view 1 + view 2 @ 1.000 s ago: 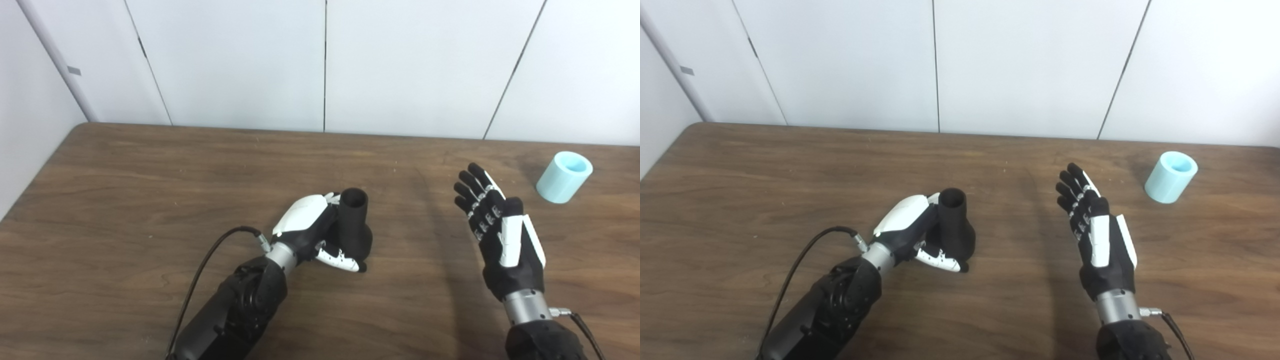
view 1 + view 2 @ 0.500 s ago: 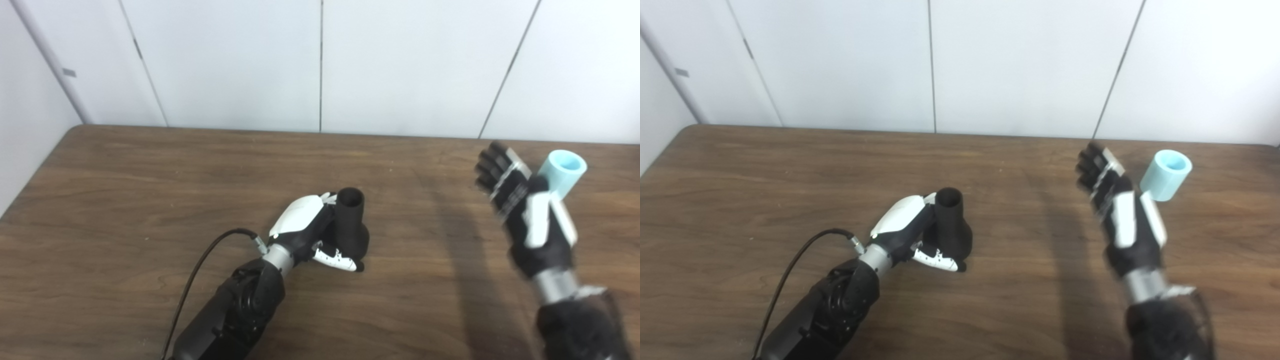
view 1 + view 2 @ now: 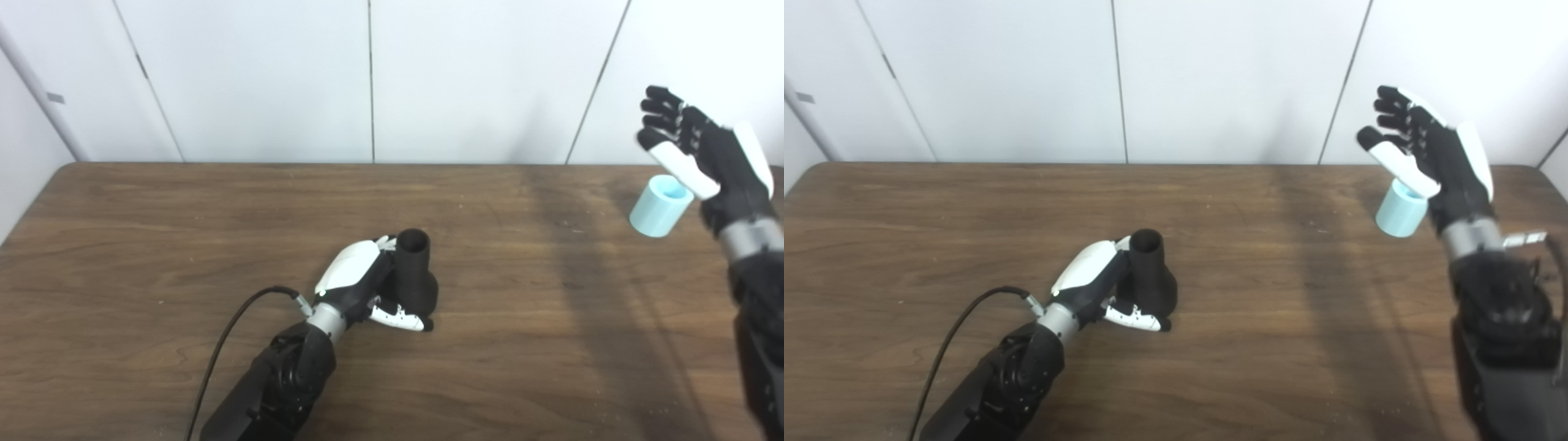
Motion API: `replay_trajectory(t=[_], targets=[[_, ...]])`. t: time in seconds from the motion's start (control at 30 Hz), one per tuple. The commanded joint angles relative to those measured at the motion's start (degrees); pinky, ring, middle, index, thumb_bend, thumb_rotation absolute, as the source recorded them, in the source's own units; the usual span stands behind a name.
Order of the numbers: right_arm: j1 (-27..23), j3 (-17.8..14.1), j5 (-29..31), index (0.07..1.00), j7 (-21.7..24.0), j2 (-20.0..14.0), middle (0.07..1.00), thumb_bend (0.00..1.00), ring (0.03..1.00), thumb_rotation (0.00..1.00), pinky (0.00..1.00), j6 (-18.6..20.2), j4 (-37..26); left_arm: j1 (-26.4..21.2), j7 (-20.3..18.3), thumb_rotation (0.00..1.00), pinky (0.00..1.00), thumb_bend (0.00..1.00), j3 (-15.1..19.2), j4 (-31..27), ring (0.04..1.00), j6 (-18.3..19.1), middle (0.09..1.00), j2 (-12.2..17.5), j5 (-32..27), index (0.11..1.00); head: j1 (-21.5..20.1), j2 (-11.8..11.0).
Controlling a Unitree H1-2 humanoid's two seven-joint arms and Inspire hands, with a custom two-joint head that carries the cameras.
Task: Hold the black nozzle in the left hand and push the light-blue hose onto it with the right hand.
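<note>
The black nozzle [image 3: 414, 275] stands upright near the middle of the tabletop [image 3: 153, 233] in the left eye view, its round mouth open upward and dark inside. The left hand [image 3: 367, 288] is wrapped around it, thumb across the flared base. The light-blue hose [image 3: 660, 205], a short hollow tube, stands upright near the tabletop's far right edge. No writing is legible.

In the right eye view, the right hand [image 3: 1433, 156] is raised above the hose, fingers [image 3: 1390, 101] spread apart, holding nothing.
</note>
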Motion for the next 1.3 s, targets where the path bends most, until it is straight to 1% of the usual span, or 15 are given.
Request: replay_trajectory(t=[0.0, 0.07, 0.1, 0.13, 0.2, 0.23, 0.27, 0.37, 0.47, 0.63, 0.8, 1.0, 1.03, 1.13, 1.27], targets=[[-4.02, 0.35, -4.42, 0.854, 1.56, -3.65, 0.843, 0.72, 0.841, 0.50, 0.80, -0.22, 0.84, 4.84, -5.55, 0.05, 1.00, 0.52, -3.09, 7.48, 1.000, 2.97, 0.927, 1.88, 1.02, 0.481, -0.03, 0.03], [-4.86, 0.88, -6.38, 0.853, 2.61, -4.90, 0.843, 0.73, 0.841, 0.49, 0.80, -0.21, 2.09, 4.74, -5.64, 0.05, 1.00, 0.52, -3.09, 7.60, 1.000, 2.95, 0.927, 1.97, 0.94, 0.481, -0.25, 0.02], [-5.64, 1.75, -7.99, 0.847, 2.81, -6.10, 0.842, 0.74, 0.843, 0.48, 0.81, -0.25, 3.32, 4.69, -5.73, 0.05, 1.00, 0.52, -3.03, 7.66, 1.000, 2.91, 0.926, 2.13, 0.82, 0.481, -1.94, -0.18], [-6.20, 2.32, -9.24, 0.841, 3.00, -6.90, 0.840, 0.76, 0.845, 0.47, 0.81, -0.30, 4.19, 4.66, -5.79, 0.05, 1.00, 0.52, -3.00, 7.69, 1.000, 2.88, 0.925, 2.25, 0.71, 0.481, -1.94, -0.18], [-7.91, 3.42, -11.55, 0.835, 3.47, -7.95, 0.839, 0.79, 0.852, 0.45, 0.81, -0.30, 6.60, 4.72, -5.90, 0.05, 1.00, 0.52, -2.81, 7.62, 1.000, 2.60, 0.924, 2.86, 0.40, 0.481, -6.12, -0.99], [-9.08, 4.03, -13.20, 0.834, 4.25, -8.24, 0.843, 0.80, 0.856, 0.42, 0.81, -0.25, 8.09, 4.82, -5.87, 0.05, 1.00, 0.52, -2.59, 7.66, 1.000, 2.19, 0.924, 3.41, 0.17, 0.481, -9.92, -1.61], [-10.15, 4.61, -15.15, 0.835, 5.20, -8.35, 0.853, 0.81, 0.865, 0.40, 0.81, -0.21, 9.40, 4.90, -5.81, 0.05, 1.00, 0.52, -2.34, 7.84, 1.000, 1.68, 0.923, 3.96, -0.12, 0.481, -12.03, -1.93], [-12.36, 4.85, -20.12, 0.842, 8.45, -8.00, 0.873, 0.82, 0.889, 0.38, 0.81, -0.18, 11.94, 5.12, -5.78, 0.05, 1.00, 0.52, -1.83, 8.10, 1.000, 0.60, 0.922, 4.96, -0.88, 0.481, -13.72, -2.36], [-13.72, 4.63, -23.76, 0.846, 10.68, -7.39, 0.881, 0.82, 0.905, 0.38, 0.81, -0.18, 13.74, 5.21, -5.39, 0.05, 1.00, 0.52, -1.25, 9.08, 1.000, -1.10, 0.921, 5.62, -1.98, 0.481, -16.89, -3.19], [-15.09, 4.09, -28.14, 0.847, 12.51, -7.23, 0.888, 0.82, 0.928, 0.33, 0.84, -0.19, 17.25, 4.89, -4.79, 0.05, 1.00, 0.52, -1.03, 11.01, 1.000, -3.26, 0.915, 6.25, -2.61, 0.480, -18.72, -4.09], [-16.13, 4.47, -29.24, 0.849, 12.36, -7.81, 0.900, 0.85, 0.933, 0.33, 0.86, -0.19, 20.65, 4.66, -4.74, 0.05, 1.00, 0.52, -1.12, 11.21, 1.000, -3.62, 0.916, 6.58, -2.79, 0.480, -19.44, -4.76], [-17.80, 6.17, -29.67, 0.853, 10.77, -8.35, 0.904, 0.86, 0.931, 0.32, 0.87, -0.48, 24.60, 4.57, -4.32, 0.05, 1.00, 0.52, -1.26, 11.89, 1.000, -4.39, 0.915, 6.80, -2.63, 0.481, -19.73, -5.25], [-18.24, 6.54, -29.64, 0.854, 10.39, -8.42, 0.904, 0.87, 0.931, 0.31, 0.88, -0.68, 25.66, 4.57, -4.19, 0.05, 1.00, 0.52, -1.28, 12.11, 1.000, -4.55, 0.915, 6.79, -2.61, 0.481, -19.63, -5.74], [-19.86, 7.96, -29.74, 0.856, 9.41, -8.70, 0.905, 0.87, 0.933, 0.27, 0.90, -1.23, 29.22, 4.59, -3.77, 0.05, 1.00, 0.52, -1.42, 12.68, 1.000, -4.95, 0.915, 6.74, -2.60, 0.481, -19.71, -6.11], [-22.10, 10.49, -30.42, 0.858, 9.46, -9.14, 0.909, 0.90, 0.942, 0.27, 0.92, -1.01, 33.01, 4.59, -3.47, 0.05, 1.00, 0.52, -1.23, 13.02, 1.000, -5.14, 0.915, 6.70, -2.82, 0.481, -19.84, -6.31]])
